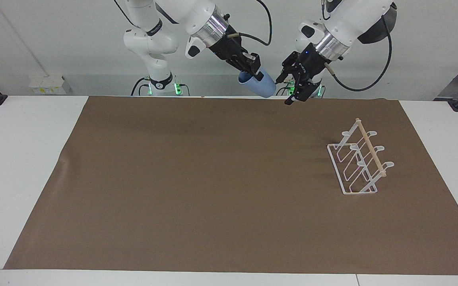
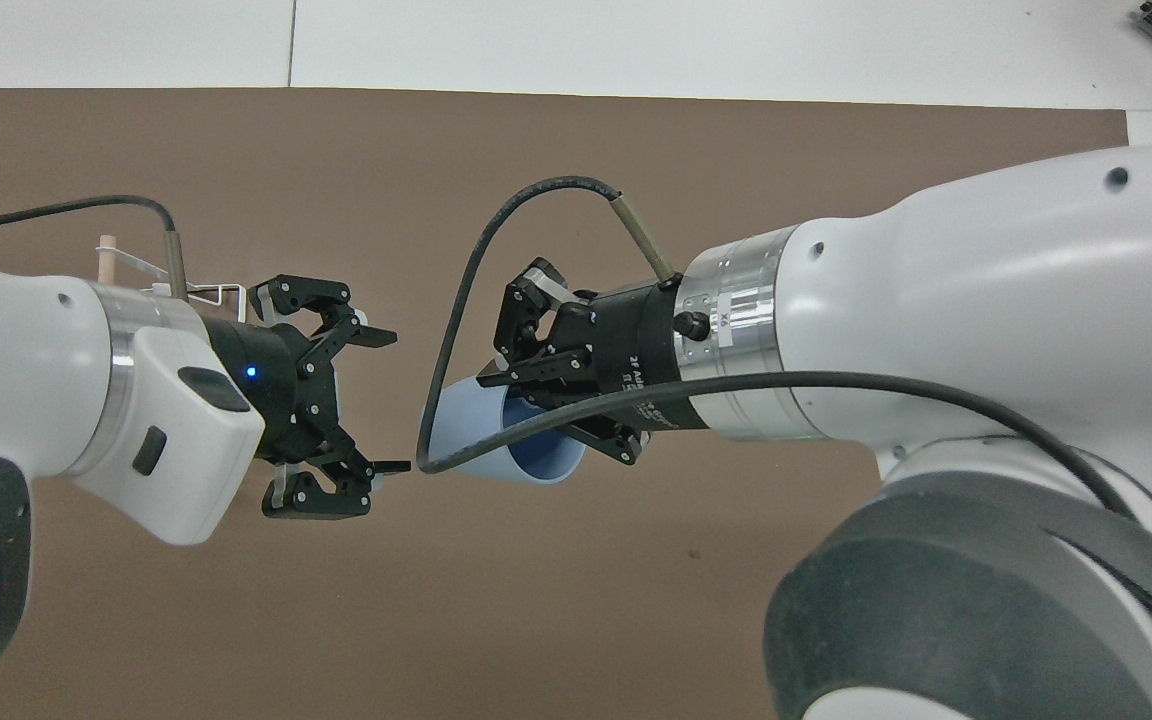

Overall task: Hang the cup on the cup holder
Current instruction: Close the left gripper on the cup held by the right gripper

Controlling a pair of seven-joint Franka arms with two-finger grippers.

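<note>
The light-blue cup (image 1: 264, 85) (image 2: 473, 432) hangs tilted in the air over the brown mat's edge by the robots' bases. My right gripper (image 1: 254, 72) (image 2: 528, 402) is shut on its rim. My left gripper (image 1: 284, 91) (image 2: 386, 402) is open and points at the cup's closed bottom, with a small gap between them. The white wire cup holder (image 1: 359, 161) with its wooden dowel stands on the mat toward the left arm's end. In the overhead view my left arm covers most of the cup holder (image 2: 219, 292).
A brown mat (image 1: 197, 186) covers most of the white table (image 1: 18, 159). The right arm's black cable (image 2: 456, 300) loops beside the cup.
</note>
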